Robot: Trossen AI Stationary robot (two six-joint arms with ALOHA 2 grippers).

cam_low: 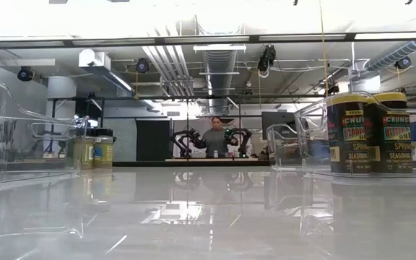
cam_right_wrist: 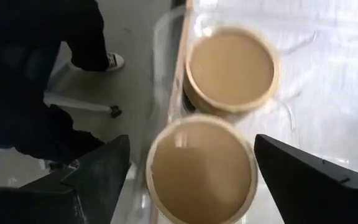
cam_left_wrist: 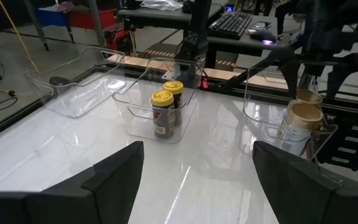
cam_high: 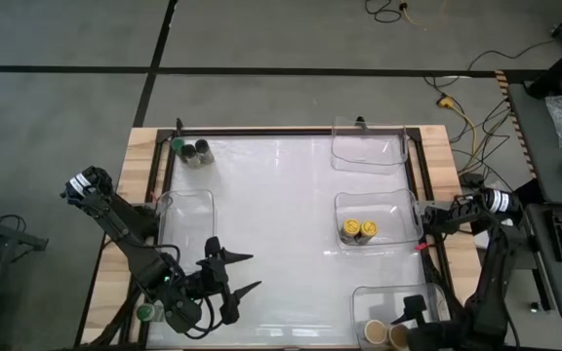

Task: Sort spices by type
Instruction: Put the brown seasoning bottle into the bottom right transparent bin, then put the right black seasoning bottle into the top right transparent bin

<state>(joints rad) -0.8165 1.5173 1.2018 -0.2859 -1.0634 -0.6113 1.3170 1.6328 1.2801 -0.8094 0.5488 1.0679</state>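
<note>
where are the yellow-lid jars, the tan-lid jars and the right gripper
yellow-lid jars (cam_high: 358,230), high view, on the two lids, in the middle right bin
tan-lid jars (cam_right_wrist: 230,68), right wrist view, on the farther jar's lid
right gripper (cam_right_wrist: 191,177), right wrist view, midway between its open fingertips

Table's middle (cam_high: 281,234) lies open — clear bins (cam_high: 369,146) line the right edge; jars (cam_high: 191,151) crowd the far-left corner.

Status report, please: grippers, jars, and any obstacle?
Right gripper open above two tan-lid jars in the near-right bin. Left gripper open, empty, near-left. Yellow-lid pair binned. Nothing in the way.
</note>
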